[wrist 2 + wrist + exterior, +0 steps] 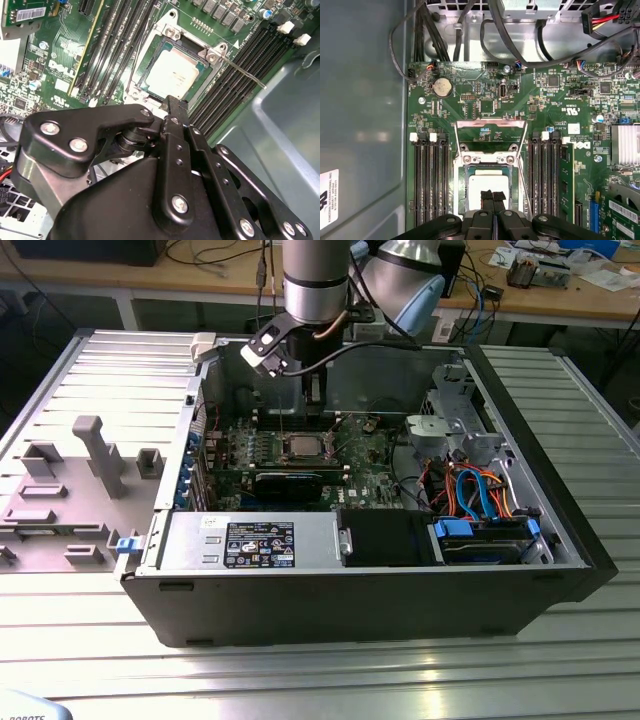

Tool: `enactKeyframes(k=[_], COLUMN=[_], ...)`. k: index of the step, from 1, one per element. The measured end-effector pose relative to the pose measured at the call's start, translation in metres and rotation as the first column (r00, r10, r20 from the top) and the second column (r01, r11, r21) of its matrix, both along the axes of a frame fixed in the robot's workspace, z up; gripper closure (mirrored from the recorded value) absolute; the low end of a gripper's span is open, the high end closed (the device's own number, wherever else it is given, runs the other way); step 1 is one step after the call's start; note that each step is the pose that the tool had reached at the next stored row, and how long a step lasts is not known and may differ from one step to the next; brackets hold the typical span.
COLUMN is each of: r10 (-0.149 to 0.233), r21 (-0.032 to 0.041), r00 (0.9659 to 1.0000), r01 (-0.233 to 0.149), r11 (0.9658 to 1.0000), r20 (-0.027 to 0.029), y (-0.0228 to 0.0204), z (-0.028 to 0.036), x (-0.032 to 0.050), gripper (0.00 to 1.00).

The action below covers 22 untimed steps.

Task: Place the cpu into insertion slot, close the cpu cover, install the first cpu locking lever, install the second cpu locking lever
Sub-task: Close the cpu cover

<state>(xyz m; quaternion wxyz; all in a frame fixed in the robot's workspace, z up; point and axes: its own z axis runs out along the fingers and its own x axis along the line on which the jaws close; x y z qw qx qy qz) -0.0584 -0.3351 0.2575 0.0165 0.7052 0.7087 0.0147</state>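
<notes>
Ribbed metal table [300,675]; open computer case [350,605] mid-frame in the exterior view; gripper [493,196] pinched closed, empty, over the cpu [490,180] seated in its socket; cpu cover [490,123] stands raised; memory slots [427,180] flank both sides; thin lever [245,76] juts across them.

A black label [260,544] on the power supply [185,540], lower centre of the exterior view, carried print too small to read; a white sticker [328,197] on the case wall [365,100] bore sideways lettering.
</notes>
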Motion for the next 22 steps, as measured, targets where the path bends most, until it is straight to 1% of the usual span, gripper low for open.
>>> enactKeyframes(k=[22], r10=[0.0], r21=[-0.0024], r00=[1.0], r01=[0.0], r11=[1.0], r20=[-0.0001], y=[0.0], z=[0.0184], x=[0.0], gripper=[0.89])
